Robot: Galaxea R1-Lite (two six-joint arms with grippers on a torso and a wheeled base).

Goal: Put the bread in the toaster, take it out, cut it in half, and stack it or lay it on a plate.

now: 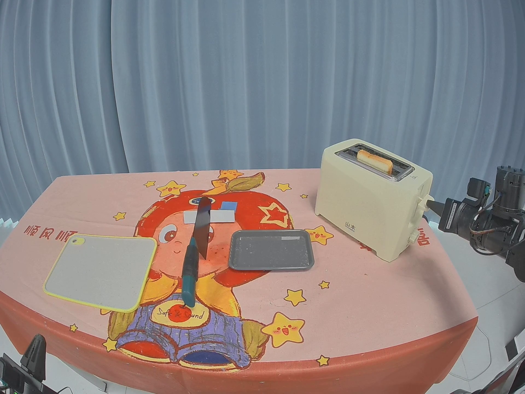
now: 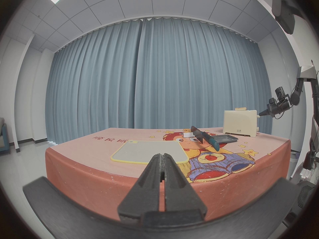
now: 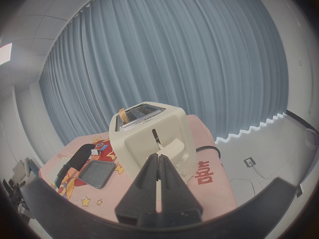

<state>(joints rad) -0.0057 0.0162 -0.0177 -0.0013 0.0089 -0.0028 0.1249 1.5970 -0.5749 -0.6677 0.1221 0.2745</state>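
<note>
A cream toaster (image 1: pixel 374 198) stands at the table's right, with a slice of bread (image 1: pixel 374 161) poking out of its near slot. My right gripper (image 1: pixel 433 206) is shut, its tip right at the toaster's side lever (image 3: pixel 171 148); the right wrist view shows the shut gripper (image 3: pixel 158 161) just before that lever and the bread (image 3: pixel 123 114) upright in the slot. A grey plate (image 1: pixel 272 250) lies mid-table. A teal-handled knife (image 1: pixel 192 247) rests beside it. A grey cutting board (image 1: pixel 101 271) with a yellow rim lies at the left. My left gripper (image 2: pixel 162 170) is shut, off the table's front left edge.
A small white and blue block (image 1: pixel 216 214) sits under the knife's blade. The toaster's cord (image 3: pixel 207 149) runs over the table's right edge. A blue curtain hangs behind the table. The front middle and right of the cloth are bare.
</note>
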